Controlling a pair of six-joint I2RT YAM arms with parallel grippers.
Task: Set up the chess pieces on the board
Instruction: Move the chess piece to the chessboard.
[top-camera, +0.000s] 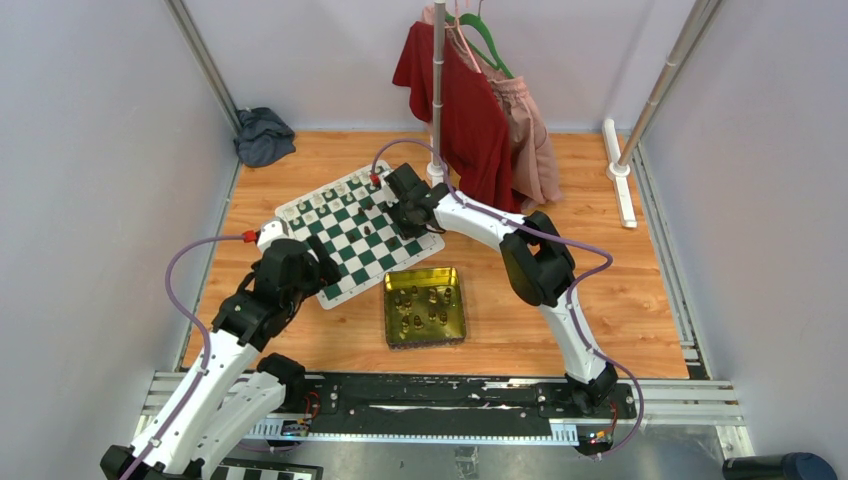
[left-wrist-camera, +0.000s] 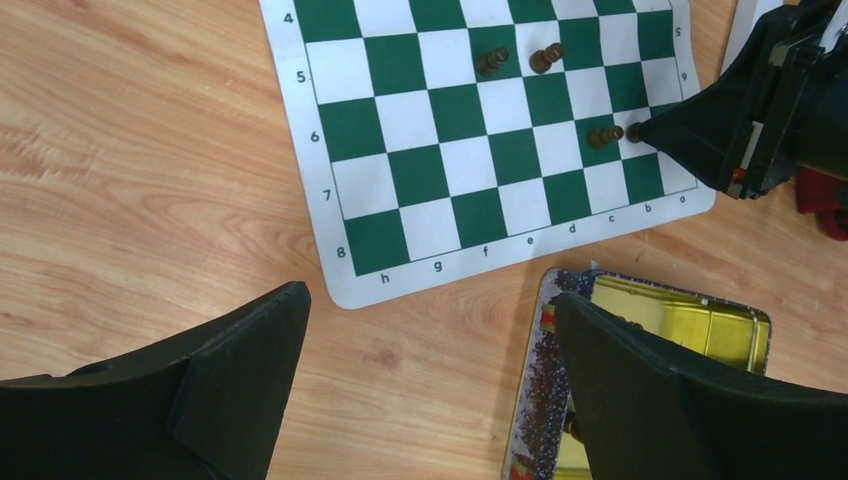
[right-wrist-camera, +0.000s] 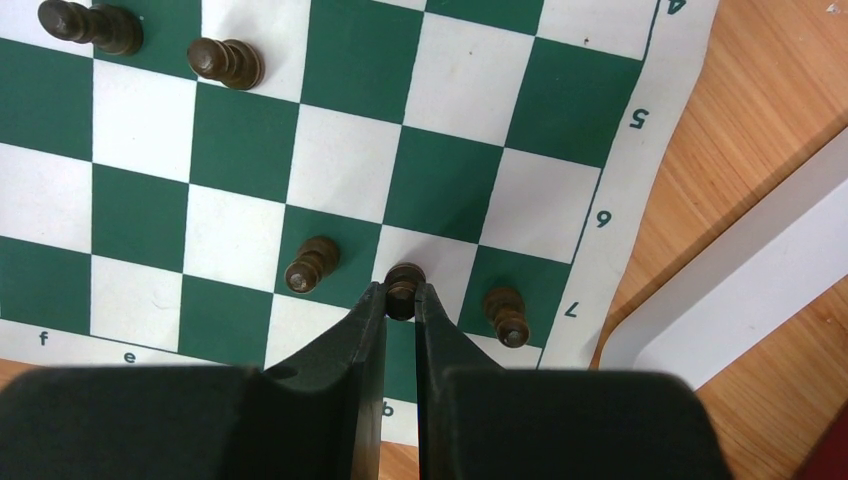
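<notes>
**As Right Jaws Pinch a Dark Pawn, Left Jaws Hang Wide at the Board's Corner**

While the right jaws stand narrow, clamped on a dark brown pawn (right-wrist-camera: 404, 285) one row in from the lettered edge of the board (top-camera: 352, 238), two more dark pawns flank it. One pawn (right-wrist-camera: 310, 265) sits on the square toward the board's middle, and the other pawn (right-wrist-camera: 505, 315) sits just inside the white border. Beyond that border a white rack foot (right-wrist-camera: 740, 290) lies close, leaving only a thin wedge of wooden surface (top-camera: 620, 290) between them. The left jaws gape wide above the board's near corner by the h file, holding nothing, with bare wood open on their outer side. Cream-white pieces (top-camera: 335, 195) line the board's far edge. A gold-green tin (top-camera: 392, 318) sits just off the near edge, with a narrow strip of wood between it and the board. Several dark pieces (top-camera: 425, 305) lie scattered inside the tin. A few further dark chessmen (left-wrist-camera: 492, 62) stand mid-board, well apart from both sets of jaws.
</notes>
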